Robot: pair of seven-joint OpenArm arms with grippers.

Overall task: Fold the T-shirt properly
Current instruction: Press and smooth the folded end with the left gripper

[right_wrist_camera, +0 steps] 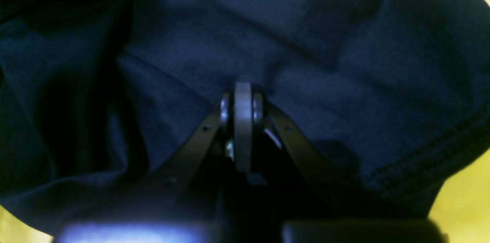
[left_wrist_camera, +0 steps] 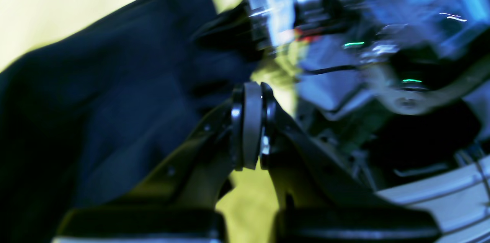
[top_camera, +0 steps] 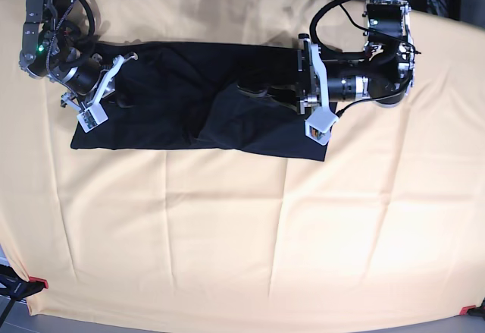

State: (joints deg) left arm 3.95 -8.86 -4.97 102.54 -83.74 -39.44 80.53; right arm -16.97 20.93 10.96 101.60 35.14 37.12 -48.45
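Fabric of the shirt (top_camera: pixel 182 113) lies as a long dark band across the far half of the surface (top_camera: pixel 250 227), already folded once along its length, as I judge from its narrow shape. The surface is covered by a pale yellow-orange cloth.

The right tool (top_camera: pixel 125 64) is over the band's end on its own side, near the far edge of the shirt. In the right wrist view its jaws stand together with no gap, and the dark fabric fills the picture just ahead of the tips (right_wrist_camera: pixel 243 93); I cannot tell if a layer is pinched between them. A stitched hem (right_wrist_camera: pixel 425 151) runs to one side of this tool.

The left tool (top_camera: pixel 303 83) is at the other end of the band. In the left wrist view, which is blurred, its jaws (left_wrist_camera: pixel 250 93) also look pressed together, with the shirt (left_wrist_camera: pixel 115 93) beside them and not clearly between them.

The step in hand seems to be the second fold, bringing one end of the band over the other. The next move needs a sure grip on both corners of one end, lifting them together and keeping the edge straight so the layers do not slide.
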